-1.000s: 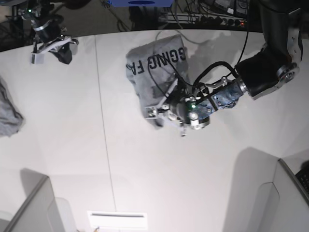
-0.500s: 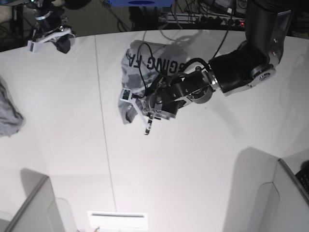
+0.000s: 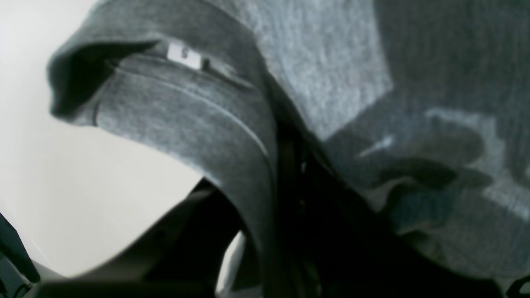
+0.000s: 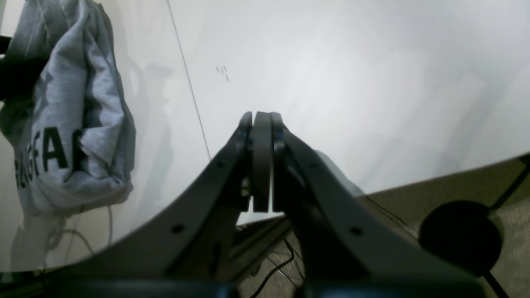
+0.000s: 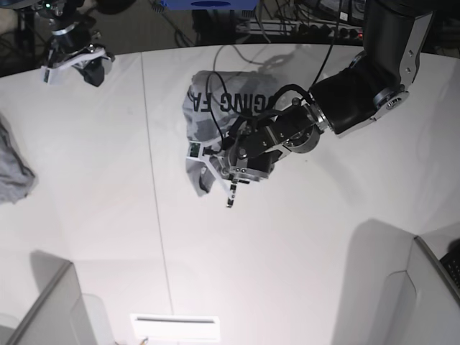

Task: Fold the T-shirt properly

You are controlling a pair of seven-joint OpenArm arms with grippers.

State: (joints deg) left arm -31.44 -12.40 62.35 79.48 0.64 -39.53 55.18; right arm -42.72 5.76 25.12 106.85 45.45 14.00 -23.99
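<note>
The heather-grey T-shirt [image 5: 215,115] lies bunched on the white table at the back centre, with its black block lettering facing up. My left gripper [image 5: 214,169] is at the shirt's near edge. In the left wrist view the grey cloth [image 3: 331,66] fills much of the frame. The collar with its small white size tag [image 3: 184,56] drapes over my dark fingers [image 3: 186,231], which are shut on it. My right gripper [image 5: 70,63] is at the table's back left corner, far from the shirt. Its fingertips [image 4: 261,120] are pressed together and hold nothing. The shirt [image 4: 70,124] shows at the left of that view.
A smaller grey cloth lump [image 5: 11,172] lies at the table's left edge. A seam line [image 5: 152,187] runs front to back across the table. Grey bins stand at the front left [image 5: 57,309] and the front right [image 5: 431,287]. Cables run along the back edge.
My left gripper swept left with the shirt's edge, then came back a little right and nearer, bunching the cloth. My right gripper shifted slightly at the back left.
</note>
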